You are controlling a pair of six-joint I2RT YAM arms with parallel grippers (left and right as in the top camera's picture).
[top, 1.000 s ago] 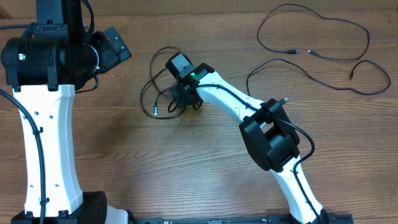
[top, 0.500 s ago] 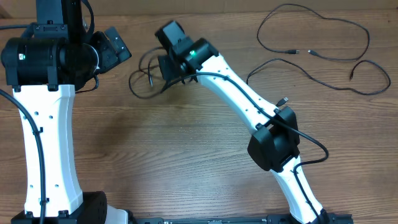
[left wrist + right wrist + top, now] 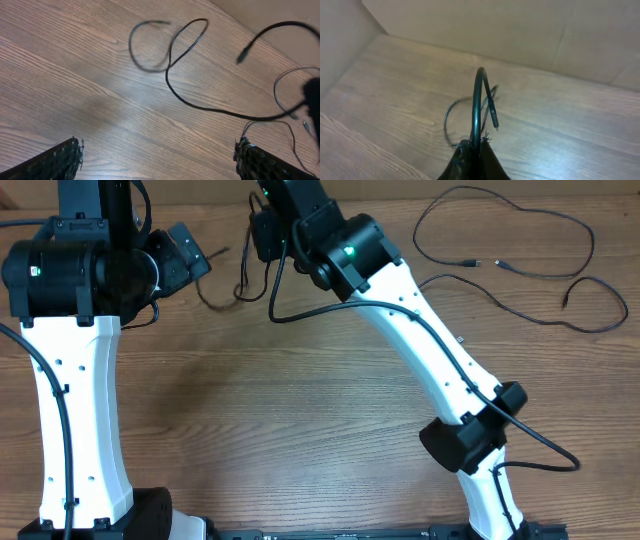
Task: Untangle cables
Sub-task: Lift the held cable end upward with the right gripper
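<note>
My right gripper (image 3: pixel 262 230) is shut on a thin black cable (image 3: pixel 241 278) and holds it raised near the table's far edge. The strands hang down and trail left onto the wood. In the right wrist view the jaws (image 3: pixel 476 146) pinch the cable (image 3: pixel 477 100), which arches up, with a plug end (image 3: pixel 494 120) dangling. My left gripper (image 3: pixel 190 252) is open and empty to the left of it. In the left wrist view its fingers (image 3: pixel 160 160) spread wide above a cable loop (image 3: pixel 150 50) lying on the table. A blurred plug (image 3: pixel 243 52) hangs at the right.
Two separate loose cables lie at the far right: a large loop (image 3: pixel 585 235) with plug ends meeting near the middle, and a longer strand (image 3: pixel 530 308) below it. A cardboard wall (image 3: pixel 520 30) stands behind the table's far edge.
My right gripper has lifted the cable from the table's middle up toward the far edge. The coil has loosened into hanging strands. The left arm has not moved.
</note>
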